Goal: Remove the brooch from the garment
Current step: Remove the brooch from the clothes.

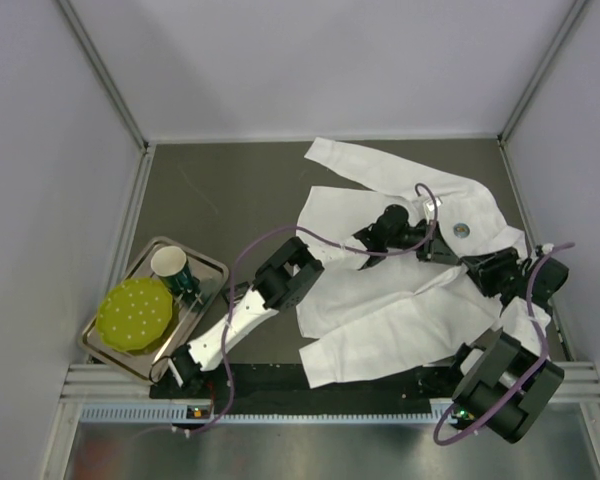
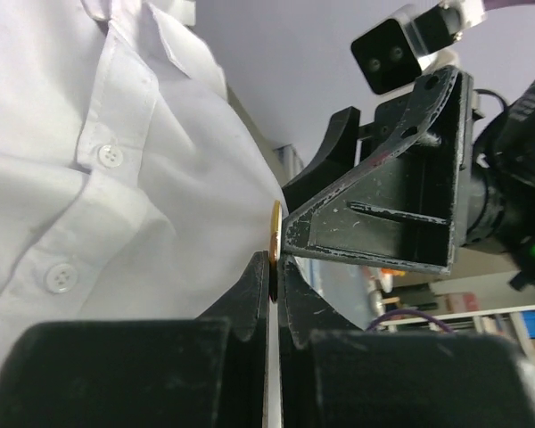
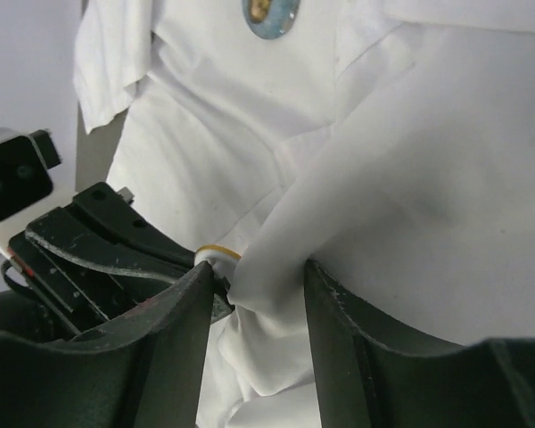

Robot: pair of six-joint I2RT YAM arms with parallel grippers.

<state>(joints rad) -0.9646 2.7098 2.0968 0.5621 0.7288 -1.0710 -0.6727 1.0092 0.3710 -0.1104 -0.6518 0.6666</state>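
One garment [image 1: 380,300], thin, soft and quick to bunch, lies on the right of the tabletop [image 1: 230,200]. One brooch [image 2: 274,234], apparently a small, stiff, gold-rimmed disc at the shirt front, is best taken by its rim. Left end effector [image 2: 270,263]: clenched on that rim. Right end effector [image 3: 260,276]: released, a cloth fold between its fingers. One round blue badge [image 3: 269,13] sits farther back.

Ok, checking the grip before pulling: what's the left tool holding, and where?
The left tool pinches a small gold-rimmed disc by its lower edge, beside the white shirt.
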